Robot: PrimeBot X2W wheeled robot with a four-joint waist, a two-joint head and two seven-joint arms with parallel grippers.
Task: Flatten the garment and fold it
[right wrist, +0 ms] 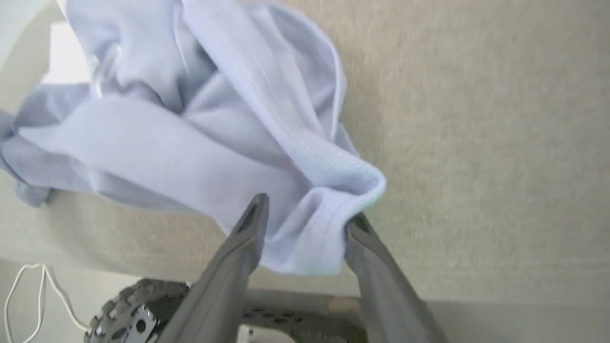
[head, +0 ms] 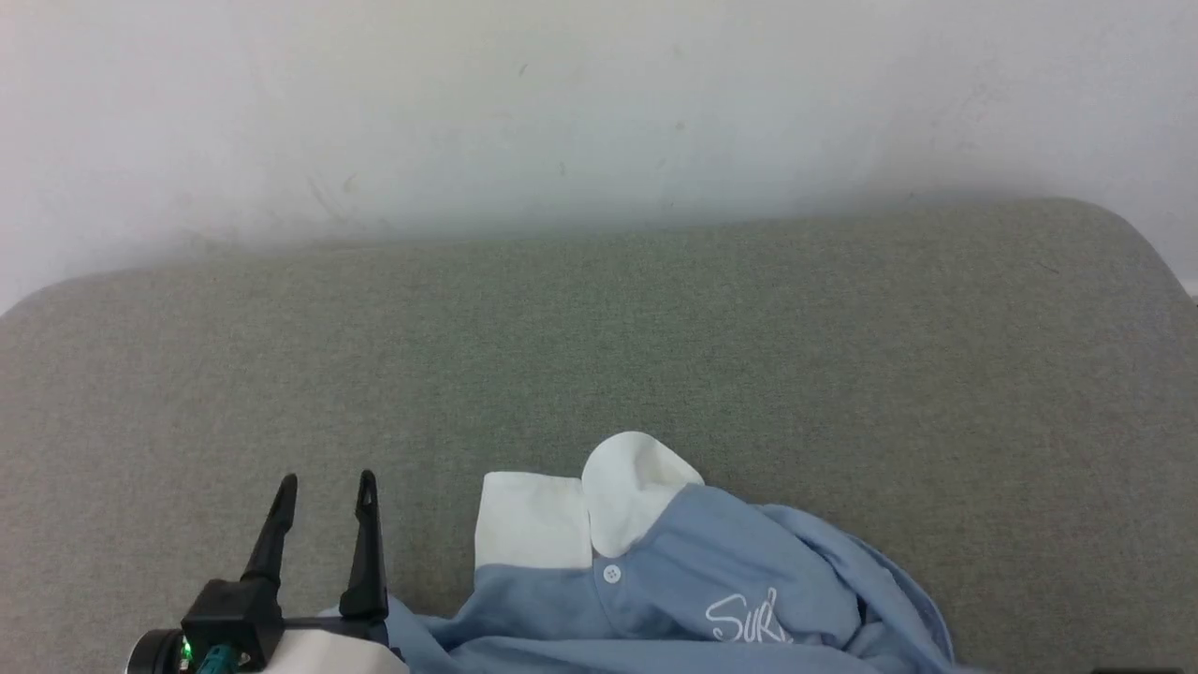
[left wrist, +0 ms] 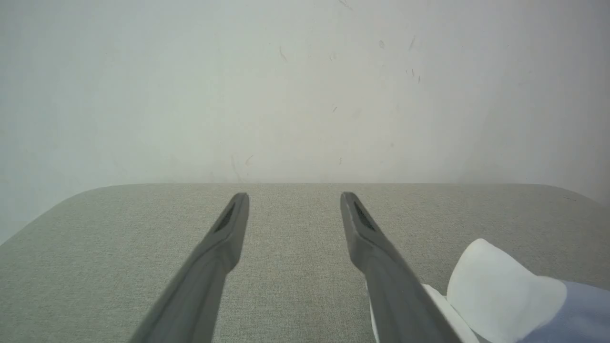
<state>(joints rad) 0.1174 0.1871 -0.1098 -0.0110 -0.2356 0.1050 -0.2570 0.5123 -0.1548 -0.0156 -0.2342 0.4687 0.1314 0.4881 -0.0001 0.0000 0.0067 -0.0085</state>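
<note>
Crumpled blue shirt at six o'clock on the grey-green cushion: looks soft, light, limp (best taken at its hem). Right gripper straddles that hem, grip unclear. At seven o'clock, left gripper gapes empty.

One garment, one button, two hands: left hand, right hand; one wheel.

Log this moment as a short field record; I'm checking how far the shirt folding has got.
surface: grey-green fabric cushion, pale wall behind
garment: light blue polo shirt, crumpled at the cushion's near edge, not flattened
left claw: open, empty, to the left of the shirt
right claw: jaws apart, a hem fold of the shirt lying between its fingers
folding: not yet begun
</note>
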